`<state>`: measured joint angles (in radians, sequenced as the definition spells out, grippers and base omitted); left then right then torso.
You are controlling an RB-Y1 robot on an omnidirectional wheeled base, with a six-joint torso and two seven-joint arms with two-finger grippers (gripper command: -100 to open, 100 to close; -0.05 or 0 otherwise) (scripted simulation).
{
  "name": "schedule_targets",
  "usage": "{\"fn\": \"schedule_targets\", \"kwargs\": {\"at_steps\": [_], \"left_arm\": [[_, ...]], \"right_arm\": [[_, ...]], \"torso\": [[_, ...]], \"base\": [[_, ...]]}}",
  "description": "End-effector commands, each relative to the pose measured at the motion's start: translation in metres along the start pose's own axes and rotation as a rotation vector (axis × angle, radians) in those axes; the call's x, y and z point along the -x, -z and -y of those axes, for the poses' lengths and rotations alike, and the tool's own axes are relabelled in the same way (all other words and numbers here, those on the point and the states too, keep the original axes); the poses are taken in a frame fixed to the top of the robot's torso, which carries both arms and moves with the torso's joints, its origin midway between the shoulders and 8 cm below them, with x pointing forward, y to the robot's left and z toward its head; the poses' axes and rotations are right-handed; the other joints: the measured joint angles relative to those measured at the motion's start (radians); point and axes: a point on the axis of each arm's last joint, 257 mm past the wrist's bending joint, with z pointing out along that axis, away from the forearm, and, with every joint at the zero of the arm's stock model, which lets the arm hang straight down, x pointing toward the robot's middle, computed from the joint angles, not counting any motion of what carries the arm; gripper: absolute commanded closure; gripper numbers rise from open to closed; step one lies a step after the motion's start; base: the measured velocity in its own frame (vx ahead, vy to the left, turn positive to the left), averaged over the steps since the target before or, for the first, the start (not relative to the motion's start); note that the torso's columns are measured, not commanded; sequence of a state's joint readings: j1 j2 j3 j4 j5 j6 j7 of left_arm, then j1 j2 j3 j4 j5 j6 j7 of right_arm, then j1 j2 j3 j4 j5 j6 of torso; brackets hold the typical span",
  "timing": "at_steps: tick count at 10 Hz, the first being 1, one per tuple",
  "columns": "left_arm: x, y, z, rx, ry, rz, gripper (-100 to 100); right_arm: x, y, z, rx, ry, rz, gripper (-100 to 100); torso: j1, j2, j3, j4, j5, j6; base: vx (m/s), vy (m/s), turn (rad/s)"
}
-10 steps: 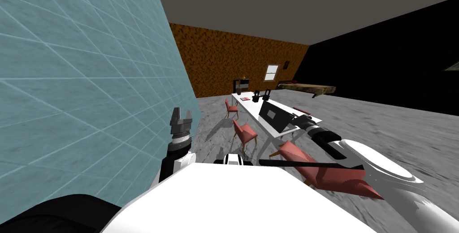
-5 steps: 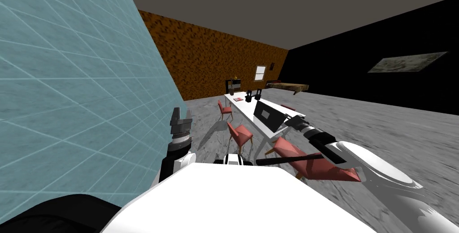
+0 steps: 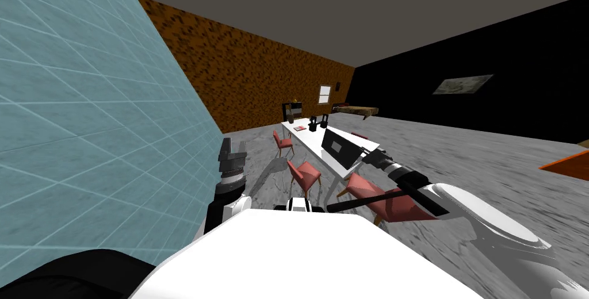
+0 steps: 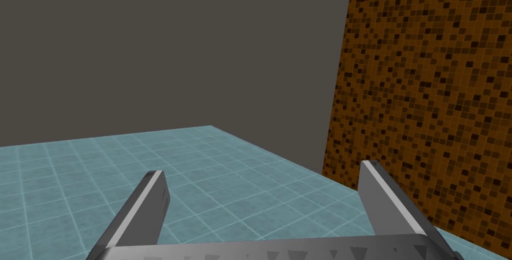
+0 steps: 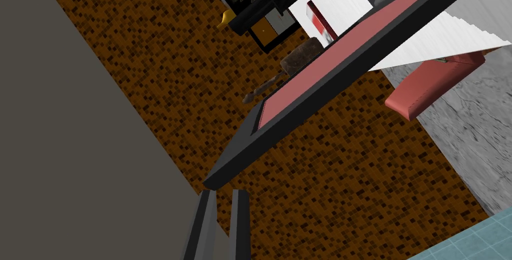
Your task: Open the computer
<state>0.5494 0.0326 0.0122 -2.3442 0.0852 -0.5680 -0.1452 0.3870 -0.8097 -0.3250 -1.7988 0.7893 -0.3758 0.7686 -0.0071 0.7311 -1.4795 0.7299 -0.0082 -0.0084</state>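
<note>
The left gripper [image 3: 232, 150] is raised close beside the blue wall [image 3: 86, 111]. Its fingers [image 4: 150, 207] stand wide apart with nothing between them, and it sits where it sat a second ago.

My right arm reaches out over the near chair [image 3: 382, 206] to the laptop [image 3: 339, 147], as before. The right gripper [image 5: 224, 192] has its fingers drawn almost together, leaving only a thin slit. The corner of the laptop's lid lies just past their tips. I cannot tell whether they touch it.

The laptop stands on the near part of the white table [image 3: 313, 139]. Its lid is up at a slant, with a dark frame around a pinkish-red screen [image 5: 350, 52], and the slant looks the same as a second ago.

My view has swung to the right since then, so the table and laptop now sit further left in the head view and look a little smaller. The blue wall takes less room.

Two more chairs [image 3: 305, 173] stand along the table's left side. At its far end lie a red book [image 3: 299, 128] and some dark objects [image 3: 313, 123].

Beyond them are a cabinet [image 3: 292, 110], a window [image 3: 325, 93] in the brown wall [image 3: 247, 77], and a bench [image 3: 356, 108].

A picture [image 3: 463, 84] on the black area has come into view, and so has an orange edge [image 3: 566, 160] at the far right.
</note>
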Motion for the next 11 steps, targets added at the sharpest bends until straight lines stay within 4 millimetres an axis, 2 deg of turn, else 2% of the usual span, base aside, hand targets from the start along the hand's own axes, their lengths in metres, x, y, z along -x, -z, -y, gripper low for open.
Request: {"fn": "schedule_targets", "kwargs": {"at_steps": [1,3,4,5,6,7,8,9,11], "left_arm": [[0.0,0.0,0.0,0.0,0.0,0.0,0],[0.0,0.0,0.0,0.0,0.0,0.0,0],[0.0,0.0,0.0,0.0,0.0,0.0,0],[0.0,0.0,0.0,0.0,0.0,0.0,0],[0.0,0.0,0.0,0.0,0.0,0.0,0],[0.0,0.0,0.0,0.0,0.0,0.0,0],[0.0,0.0,0.0,0.0,0.0,0.0,0],[0.0,0.0,0.0,0.0,0.0,0.0,0],[0.0,0.0,0.0,0.0,0.0,0.0,0]], "right_arm": [[-0.025,0.008,0.0,0.011,-0.059,-0.034,100],[-0.046,0.014,0.0,0.007,-0.07,-0.078,100],[-0.047,0.014,0.0,0.007,-0.07,-0.079,100],[-0.048,0.019,0.007,0.028,-0.085,-0.069,100],[-0.063,0.024,0.01,0.012,-0.122,-0.095,100],[-0.08,0.03,0.01,0.005,-0.133,-0.129,100],[-0.081,0.031,0.01,0.005,-0.134,-0.131,100],[-0.096,0.037,0.01,0.0,-0.142,-0.164,100],[-0.096,0.037,0.01,0.0,-0.142,-0.164,100]], "torso": [[0.001,-0.002,-0.001,-0.001,0.0,0.002],[-0.004,-0.004,-0.002,-0.002,-0.002,0.014],[-0.009,-0.003,-0.001,-0.003,-0.005,0.016],[-0.013,-0.002,0.001,-0.004,-0.008,0.016],[-0.014,0.0,0.001,-0.004,-0.009,0.007],[-0.012,-0.003,0.0,-0.005,-0.009,0.006],[-0.011,-0.007,-0.003,-0.006,-0.009,0.012],[-0.014,-0.011,-0.004,-0.009,-0.012,0.014],[-0.019,-0.011,-0.005,-0.01,-0.015,0.012]], "base": [[-0.063,-0.023,0.223],[0.005,0.011,0.018],[0.024,0.013,-0.023],[-0.087,-0.004,0.331],[-0.126,-0.035,0.451],[-0.076,-0.03,0.185],[-0.02,-0.009,-0.011],[0.007,0.012,-0.038],[0.005,0.012,-0.029]]}}
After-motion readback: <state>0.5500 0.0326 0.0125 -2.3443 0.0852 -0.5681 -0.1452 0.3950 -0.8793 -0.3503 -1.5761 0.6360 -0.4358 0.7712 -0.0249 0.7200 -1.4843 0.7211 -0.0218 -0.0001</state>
